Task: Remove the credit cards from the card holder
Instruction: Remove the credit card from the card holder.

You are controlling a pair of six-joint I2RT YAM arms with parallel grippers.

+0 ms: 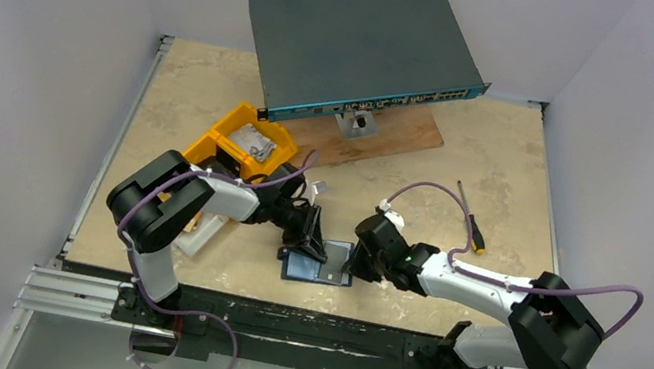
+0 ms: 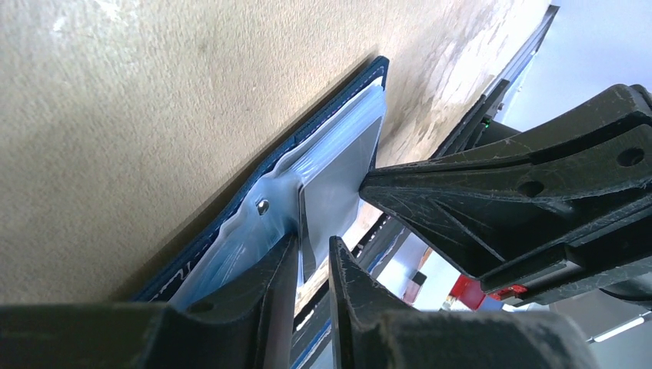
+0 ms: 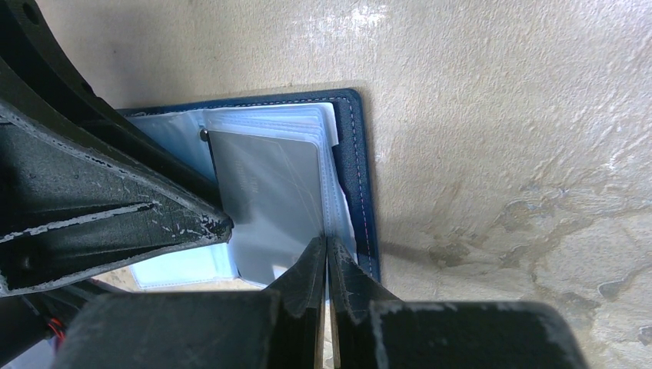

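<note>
Card holder (image 3: 357,154) lies spread flat, navy stitched cover down, glossy clear sleeves (image 3: 181,269) fanned up, at the near middle of the mottled beige table (image 3: 500,154). Its long axis runs roughly side to side along the front edge. A smooth, matte grey card (image 3: 269,192), round-cornered, sits on top. The left gripper (image 2: 314,242) comes in from the left, jaws parted a sliver with the card's edge in the gap. The right gripper (image 3: 324,246) has its jaws pressed together, tips on the sleeves' outer edge.
</note>
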